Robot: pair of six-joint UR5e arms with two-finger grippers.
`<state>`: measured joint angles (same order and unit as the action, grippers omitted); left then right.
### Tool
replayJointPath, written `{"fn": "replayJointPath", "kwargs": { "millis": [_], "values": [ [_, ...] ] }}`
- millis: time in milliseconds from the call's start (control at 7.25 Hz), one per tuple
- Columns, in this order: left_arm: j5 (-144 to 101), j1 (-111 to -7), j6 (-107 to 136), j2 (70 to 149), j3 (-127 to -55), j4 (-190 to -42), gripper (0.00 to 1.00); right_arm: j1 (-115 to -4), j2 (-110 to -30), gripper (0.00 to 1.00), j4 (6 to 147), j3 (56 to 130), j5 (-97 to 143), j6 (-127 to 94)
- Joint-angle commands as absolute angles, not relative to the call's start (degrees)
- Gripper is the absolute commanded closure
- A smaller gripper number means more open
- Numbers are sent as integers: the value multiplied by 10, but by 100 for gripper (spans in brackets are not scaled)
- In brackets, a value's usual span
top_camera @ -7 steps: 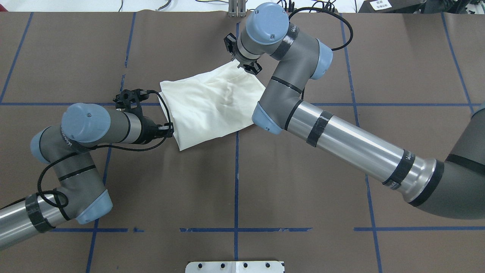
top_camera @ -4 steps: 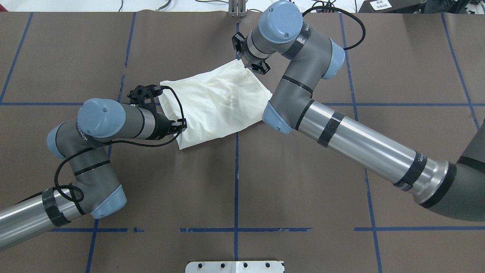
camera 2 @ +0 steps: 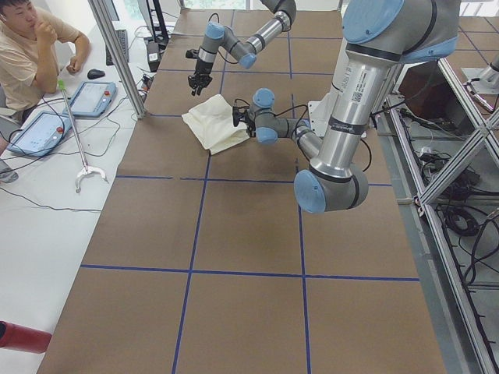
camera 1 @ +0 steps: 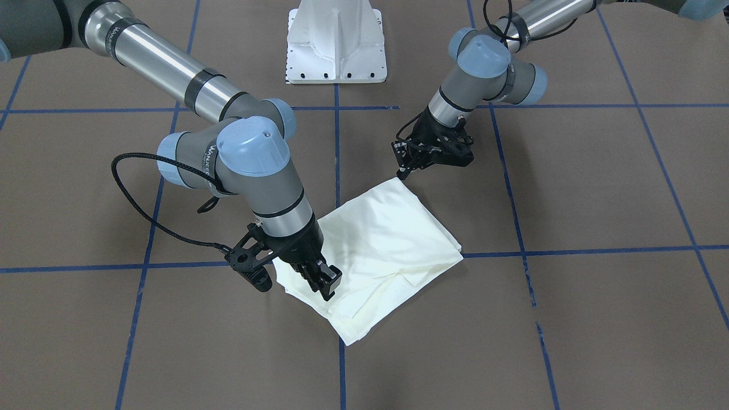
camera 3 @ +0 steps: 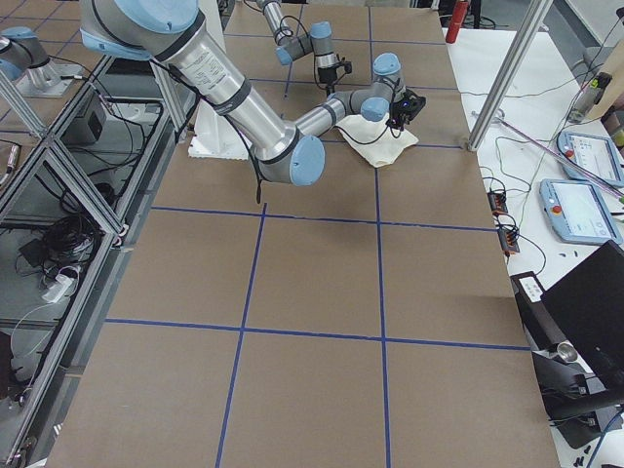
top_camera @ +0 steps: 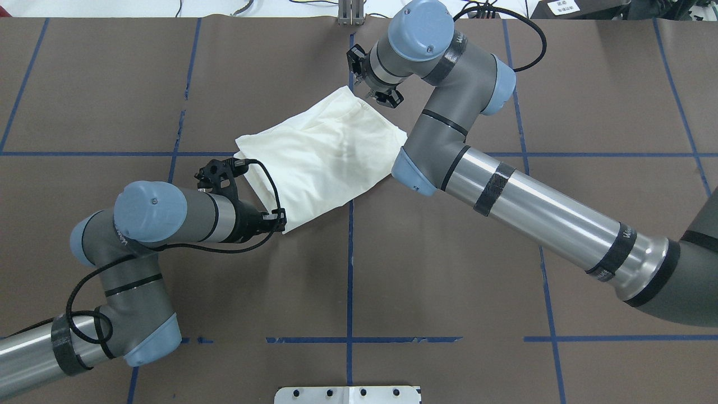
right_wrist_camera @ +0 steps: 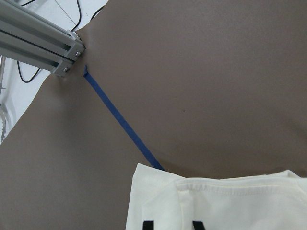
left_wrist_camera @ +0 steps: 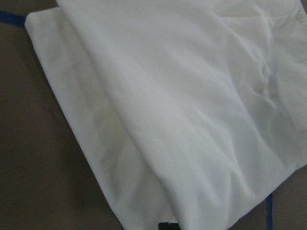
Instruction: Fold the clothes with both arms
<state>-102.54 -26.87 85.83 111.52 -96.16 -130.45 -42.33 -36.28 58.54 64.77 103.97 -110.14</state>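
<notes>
The cream shirt (top_camera: 325, 151) lies folded into a rough square, plain side up, at the table's middle (camera 1: 381, 245); the print is hidden. My left gripper (top_camera: 279, 220) is at the shirt's near-left corner (camera 1: 402, 169). Only one dark tip (left_wrist_camera: 165, 225) shows in the left wrist view, at the shirt's edge, so the jaws look shut on the shirt there. My right gripper (top_camera: 368, 92) is at the far corner (camera 1: 320, 283). Its fingertips (right_wrist_camera: 148, 225) stand apart over the hem (right_wrist_camera: 230, 184), so it is open.
The brown table mat carries a grid of blue tape lines (top_camera: 350, 269). The white pedestal base (camera 1: 336, 51) stands at the robot's side. An aluminium post (right_wrist_camera: 38, 40) stands past the far edge. An operator (camera 2: 31, 47) sits beside the table with pendants.
My left gripper moved toward the robot along the shirt's left edge, and that side of the shirt shifted with it. My right gripper moved right and a little farther out; the far corner stayed.
</notes>
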Motion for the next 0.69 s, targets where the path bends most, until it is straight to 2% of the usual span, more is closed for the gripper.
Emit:
{"fn": "replayJointPath", "kwargs": {
  "millis": [0, 138, 276, 414, 552],
  "values": [
    [-1026, -241, 863, 1097, -993, -1303, 100, -423, -362, 62, 585, 649, 1040, -1102],
    [-1027, -241, 863, 1070, -1050, -1299, 100, -427, -362, 62, 586, 651, 1041, -1101],
    [-1023, -250, 864, 1071, -1068, -1299, 100, -433, -366, 59, 586, 653, 1054, -1100],
    [-1004, -282, 862, 1079, -1064, -1299, 100, -434, -385, 45, 588, 671, 1057, -1100],
    [-983, -284, 860, 1089, -1043, -1299, 100, -437, -429, 0, 591, 719, 1076, -1095]
  ]
}}
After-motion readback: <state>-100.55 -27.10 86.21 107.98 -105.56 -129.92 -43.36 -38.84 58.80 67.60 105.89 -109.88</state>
